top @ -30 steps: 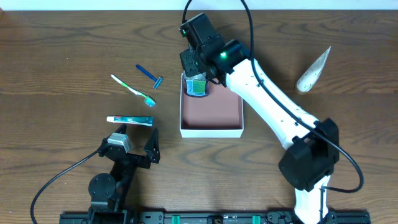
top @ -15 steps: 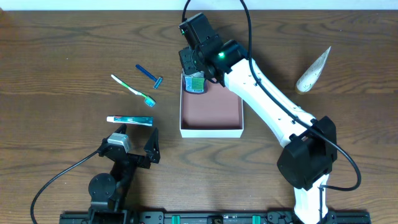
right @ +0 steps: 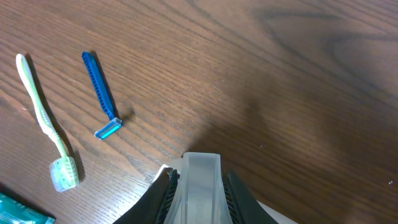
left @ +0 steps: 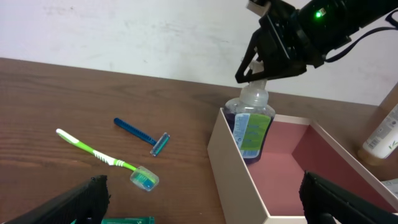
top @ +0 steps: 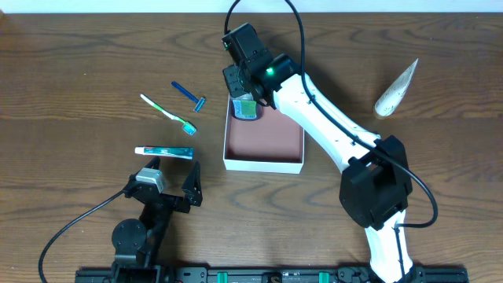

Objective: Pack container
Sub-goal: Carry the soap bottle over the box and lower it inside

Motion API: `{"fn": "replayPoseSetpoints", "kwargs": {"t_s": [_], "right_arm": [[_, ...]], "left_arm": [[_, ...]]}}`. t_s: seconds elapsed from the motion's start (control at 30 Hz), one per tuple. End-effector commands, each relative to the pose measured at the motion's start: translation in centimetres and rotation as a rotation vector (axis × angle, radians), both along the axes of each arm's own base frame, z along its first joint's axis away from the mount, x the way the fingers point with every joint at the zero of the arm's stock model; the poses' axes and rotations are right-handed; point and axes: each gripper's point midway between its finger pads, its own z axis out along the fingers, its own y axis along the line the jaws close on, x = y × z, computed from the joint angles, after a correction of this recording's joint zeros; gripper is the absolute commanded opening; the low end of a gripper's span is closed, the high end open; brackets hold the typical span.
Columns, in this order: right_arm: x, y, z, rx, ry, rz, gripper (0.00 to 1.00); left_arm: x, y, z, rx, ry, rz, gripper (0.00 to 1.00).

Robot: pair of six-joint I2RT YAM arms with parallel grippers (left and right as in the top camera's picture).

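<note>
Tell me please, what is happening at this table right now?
The right gripper is closed on the cap of a clear bottle, held upright in the container's far left corner. The left gripper sits open and empty near the front edge. A toothbrush, a razor and a toothpaste tube lie on the table, left of the container.

On the brown wooden table (top: 71,71), a blue razor (top: 189,96) lies toward 10 o'clock of the overhead view. A green-and-white toothbrush (top: 167,113) lies just beside it at its 8 o'clock, with a toothpaste tube (top: 163,152) at 9 o'clock. A white tapered tube (top: 396,88) lies well apart at 2 o'clock.
</note>
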Motion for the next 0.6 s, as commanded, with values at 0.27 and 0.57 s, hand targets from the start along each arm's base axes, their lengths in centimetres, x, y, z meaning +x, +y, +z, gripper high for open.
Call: {"fn": "replayPoseSetpoints", "kwargs": {"t_s": [0.27, 0.57], "right_arm": [[0.43, 0.72, 2.3, 0.015, -0.064, 0.019, 0.31], [0.43, 0.74, 2.31, 0.007, -0.068, 0.032, 0.5]], "left_arm": [[-0.06, -0.02, -1.57, 0.016, 0.043, -0.006, 0.98], [-0.06, -0.02, -1.57, 0.016, 0.043, -0.006, 0.98]]}}
